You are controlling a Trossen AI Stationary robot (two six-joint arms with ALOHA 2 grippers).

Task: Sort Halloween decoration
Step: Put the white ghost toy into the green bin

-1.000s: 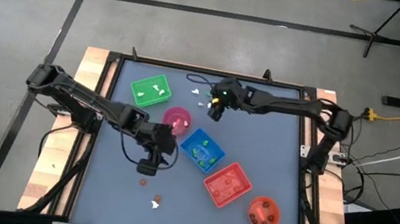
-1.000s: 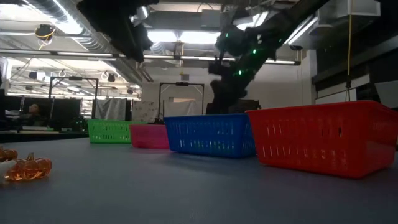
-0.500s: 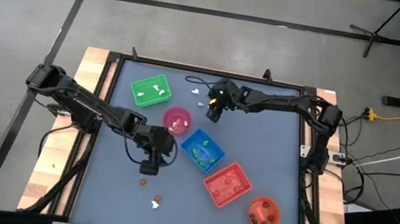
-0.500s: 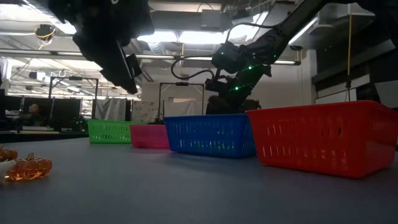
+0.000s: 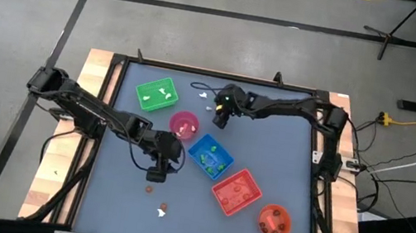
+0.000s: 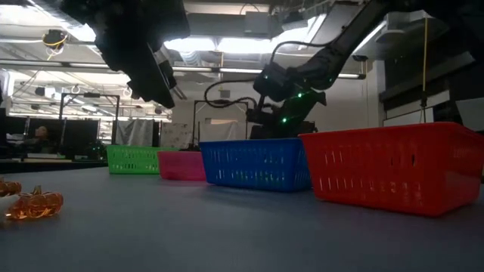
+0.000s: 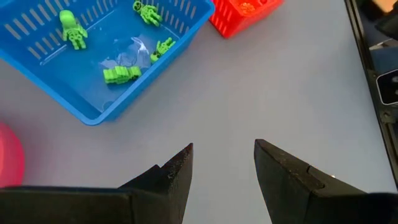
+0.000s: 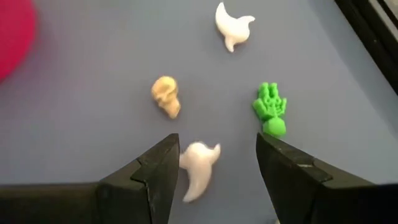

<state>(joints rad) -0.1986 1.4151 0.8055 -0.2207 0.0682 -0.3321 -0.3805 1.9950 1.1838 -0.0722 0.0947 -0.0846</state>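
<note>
Bright ceiling lights [image 6: 227, 44] backlight the low view, leaving arms silhouetted, perhaps slightly blurred.

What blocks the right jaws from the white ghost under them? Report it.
Nothing visible does. The right gripper hangs open right over the white ghost, which lies partly between the jaws. The cream skull and green figure lie apart from it on bare table, outside the jaws.
</note>
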